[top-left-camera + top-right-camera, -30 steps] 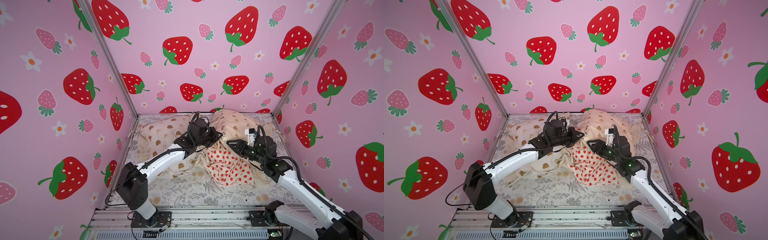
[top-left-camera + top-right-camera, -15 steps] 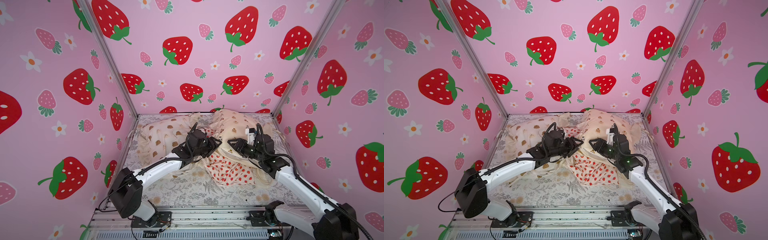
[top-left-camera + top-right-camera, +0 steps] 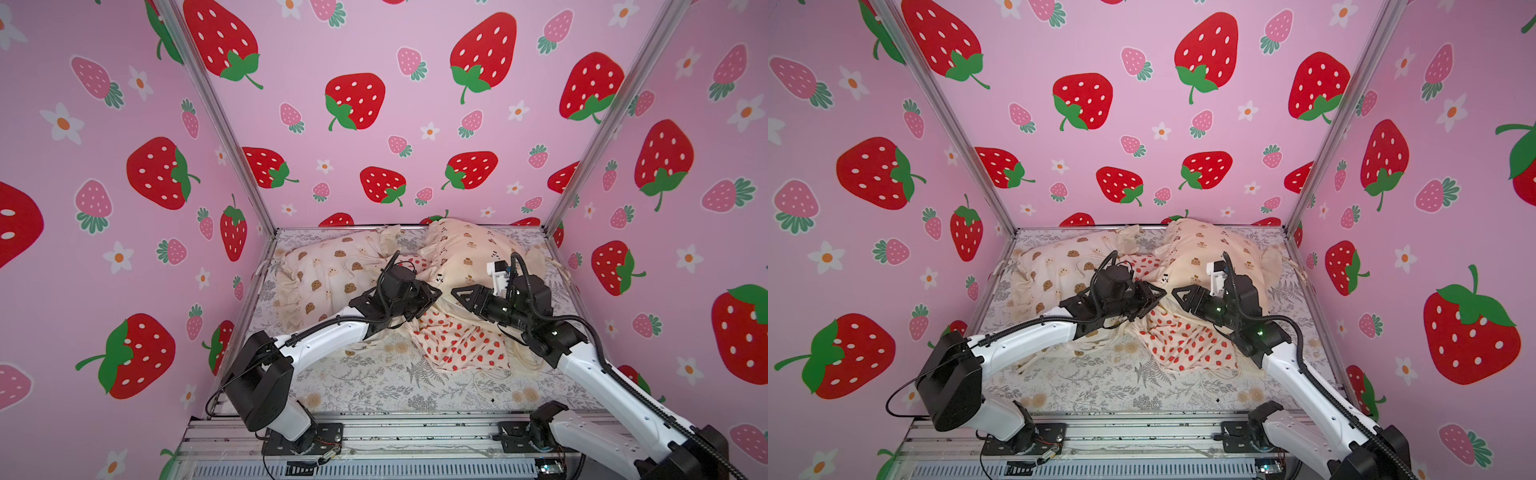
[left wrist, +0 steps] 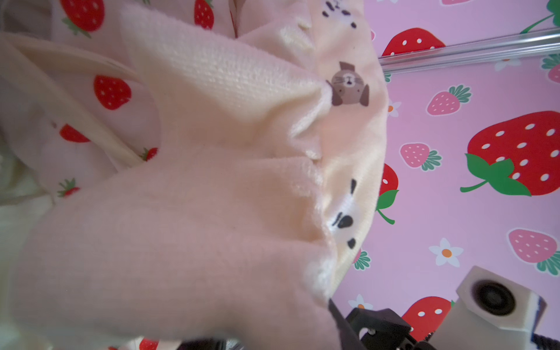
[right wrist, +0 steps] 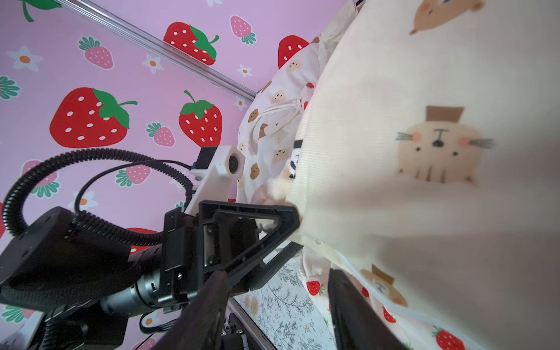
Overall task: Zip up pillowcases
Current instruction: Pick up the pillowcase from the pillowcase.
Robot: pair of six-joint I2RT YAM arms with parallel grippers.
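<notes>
Three pillowcases lie on the sheet. The white brown-bear one [image 3: 328, 270] is at the back left. The cream one with tiny bears and pandas [image 3: 465, 249] is at the back right. The strawberry one [image 3: 457, 345] is crumpled in front of it. My left gripper [image 3: 432, 301] is at the cream case's frill [image 4: 227, 151]. Its jaws stand apart with the frill edge between them, and cloth hides most of them; one dark finger [image 4: 341, 324] shows. My right gripper [image 5: 277, 315] faces it, open and empty, beside the cream case [image 5: 424, 151].
The grey fern-print sheet [image 3: 374, 382] covers the floor. Pink strawberry walls and aluminium posts [image 3: 232, 137] close in the left, back and right. The arm bases sit on a metal rail [image 3: 395, 436] at the front. The two grippers' tips are almost touching [image 3: 1168, 296].
My left gripper let go, opened, and came down to the cream frill, where its jaws have narrowed again. The right gripper has barely shifted.
</notes>
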